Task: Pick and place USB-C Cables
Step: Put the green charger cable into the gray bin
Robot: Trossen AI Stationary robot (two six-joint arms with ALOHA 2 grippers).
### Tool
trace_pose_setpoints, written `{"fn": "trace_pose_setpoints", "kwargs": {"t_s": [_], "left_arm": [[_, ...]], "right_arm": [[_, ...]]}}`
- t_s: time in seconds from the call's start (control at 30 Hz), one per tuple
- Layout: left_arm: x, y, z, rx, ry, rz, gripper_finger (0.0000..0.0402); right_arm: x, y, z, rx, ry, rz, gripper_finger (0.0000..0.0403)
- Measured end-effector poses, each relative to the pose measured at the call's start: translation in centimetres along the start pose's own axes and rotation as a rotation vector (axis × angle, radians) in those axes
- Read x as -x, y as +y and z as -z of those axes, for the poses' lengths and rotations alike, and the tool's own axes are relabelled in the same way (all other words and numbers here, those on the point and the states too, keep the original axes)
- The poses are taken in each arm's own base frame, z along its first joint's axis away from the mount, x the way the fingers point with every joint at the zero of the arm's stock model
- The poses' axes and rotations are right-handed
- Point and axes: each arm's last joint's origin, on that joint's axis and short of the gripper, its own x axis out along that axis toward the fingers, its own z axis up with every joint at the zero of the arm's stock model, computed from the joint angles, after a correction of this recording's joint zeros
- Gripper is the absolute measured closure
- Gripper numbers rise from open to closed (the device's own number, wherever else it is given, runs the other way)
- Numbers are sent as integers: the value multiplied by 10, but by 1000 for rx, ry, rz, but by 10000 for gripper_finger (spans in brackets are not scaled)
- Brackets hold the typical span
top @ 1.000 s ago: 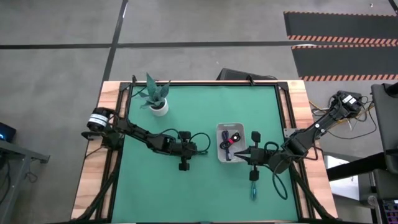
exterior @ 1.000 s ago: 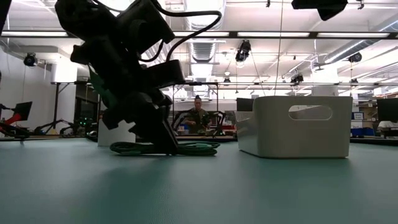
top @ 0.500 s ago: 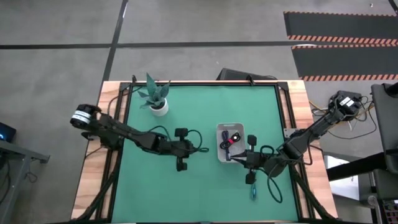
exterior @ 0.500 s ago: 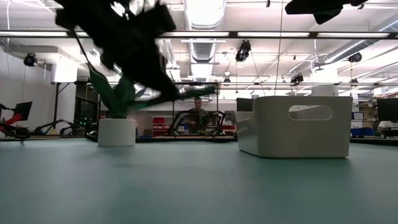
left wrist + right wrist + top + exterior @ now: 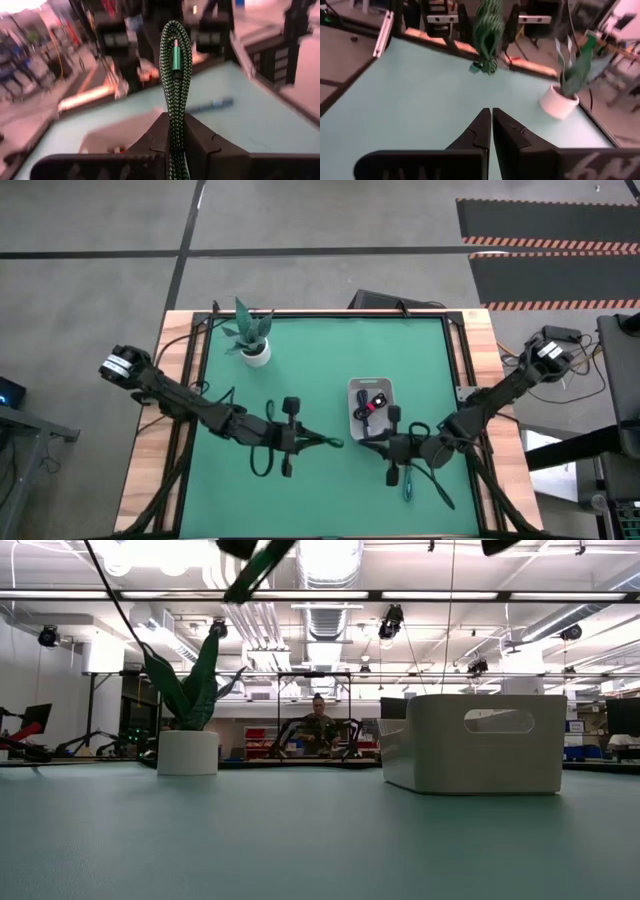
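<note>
My left gripper point(image 5: 305, 440) is up over the middle of the table, pointing level toward the table's right, shut on a dark green USB-C cable bundle point(image 5: 175, 60). The bundle also shows at the top of the low view point(image 5: 258, 560). My right gripper point(image 5: 365, 443) faces it from the right, shut and with nothing in it, just in front of the white tray point(image 5: 372, 385). A black-and-red cable point(image 5: 377, 401) and a dark one point(image 5: 361, 415) lie in the tray. A teal cable point(image 5: 407, 485) lies on the mat under the right arm. My left gripper pinches the dark green bundle between its two fingers, partway along its length point(image 5: 174, 125). The fingers are level and lie along the bundle. Its looped end point(image 5: 175, 30) sticks out past the fingertips toward the table's right. The bundle is lifted clear of the table.
A potted plant point(image 5: 250, 340) stands at the far left of the green mat. The tray point(image 5: 475, 740) stands right of centre. A person point(image 5: 318, 725) sits in the room beyond the far edge. Open mat lies along the near edge.
My left gripper has risen from the mat with the green cable and tipped from pointing down to level, moving a little toward the near edge. The cable, lying on the table before, is lifted clear. My right gripper has moved toward the table's left, staying shut.
</note>
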Motion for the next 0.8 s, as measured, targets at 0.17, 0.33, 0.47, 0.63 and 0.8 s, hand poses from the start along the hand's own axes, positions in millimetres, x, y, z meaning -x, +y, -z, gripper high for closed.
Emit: {"fn": "trace_pose_setpoints", "kwargs": {"t_s": [0.17, 0.33, 0.47, 0.63, 0.8], "left_arm": [[4, 0, -3, 37, -123, -26, 385], [3, 1, -5, 53, -164, -36, 385], [4, 0, -6, 58, -176, -36, 385], [5, -1, -8, 66, -197, -33, 385], [5, -2, -9, 67, -203, -29, 385]], "right_arm": [[-12, 10, -4, 35, -111, 17, 394], [-23, 17, -8, 70, -248, 62, 394], [-31, 19, -8, 90, -343, 109, 394], [-43, 18, -4, 91, -458, 80, 394], [-53, 12, 1, 65, -469, 86, 394]]}}
